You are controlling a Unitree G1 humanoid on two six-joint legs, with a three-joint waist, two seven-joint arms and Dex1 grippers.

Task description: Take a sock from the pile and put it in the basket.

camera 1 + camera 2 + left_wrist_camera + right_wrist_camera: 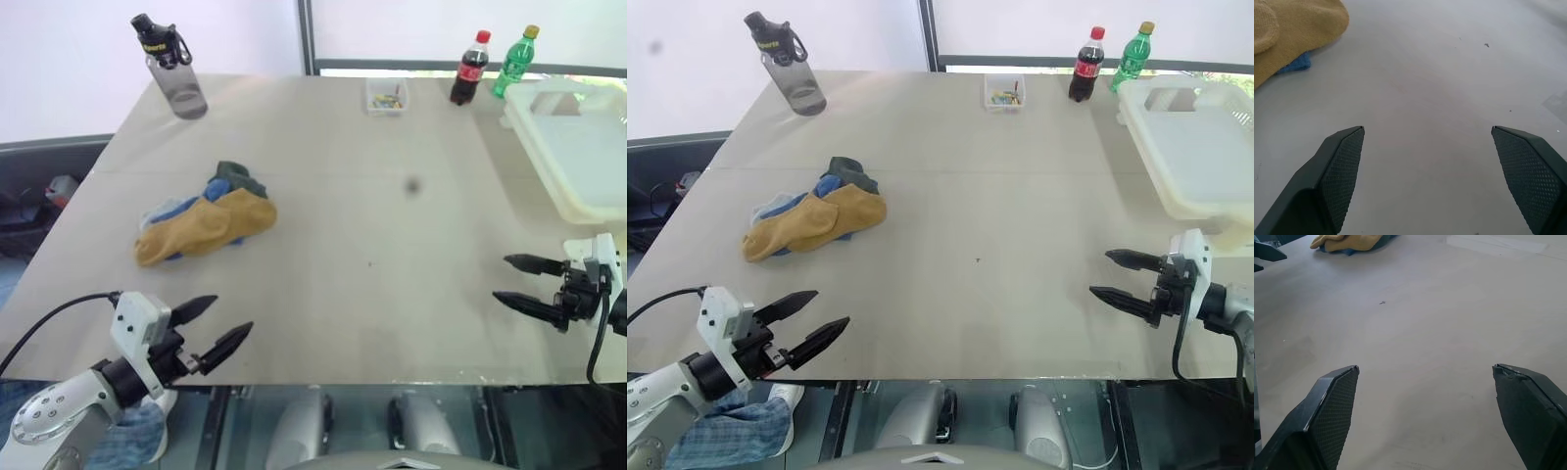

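Nearest the robot, the left gripper [217,327] hung over the table's [372,284] front edge with its fingers spread wide and empty, pointing forward and inward; the right gripper [518,281] hovered low near the right edge, likewise wide open and empty, aimed inward. Farther in on the left lay the pile [206,221], a mustard sock on top of blue and dark green ones. Because they overlapped, a pinch could have dragged several socks at once or slipped off the soft fabric. The basket [573,137] sat at the far right, so a loosely held sock might have dropped on the way across.
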